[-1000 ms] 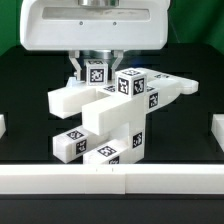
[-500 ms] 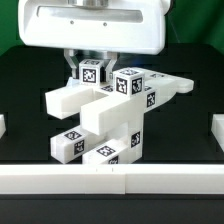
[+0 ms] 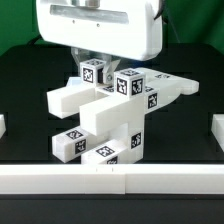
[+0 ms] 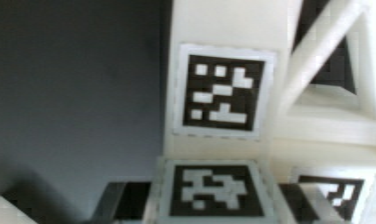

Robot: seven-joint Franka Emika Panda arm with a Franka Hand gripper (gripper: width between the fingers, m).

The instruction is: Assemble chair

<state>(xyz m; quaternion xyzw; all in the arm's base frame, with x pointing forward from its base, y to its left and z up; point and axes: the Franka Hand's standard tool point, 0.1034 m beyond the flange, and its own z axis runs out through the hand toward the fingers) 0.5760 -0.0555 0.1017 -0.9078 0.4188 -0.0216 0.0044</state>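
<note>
The partly joined chair [image 3: 105, 120] stands mid-table: white blocky parts with black-and-white tags, and a slotted frame [image 3: 170, 88] reaching toward the exterior view's right. An upright tagged bar leg [image 3: 94, 71] sticks up at its top. My gripper [image 3: 93, 74] comes straight down on it, with a finger tight against each side, shut on the leg. In the wrist view the leg's tagged end is at the bottom centre. My gripper [image 4: 217, 196] has dark fingers [image 4: 132, 200] flanking the tagged end.
A low white wall [image 3: 110, 180] runs along the front of the black table. White blocks stand at the left edge [image 3: 3, 126] and right edge [image 3: 215, 132]. The big white hand housing [image 3: 100, 25] hides the area behind the chair.
The hand housing has turned about its vertical axis and now looks narrower. The gripped leg's tag has shifted slightly. The rest of the chair has not moved.
</note>
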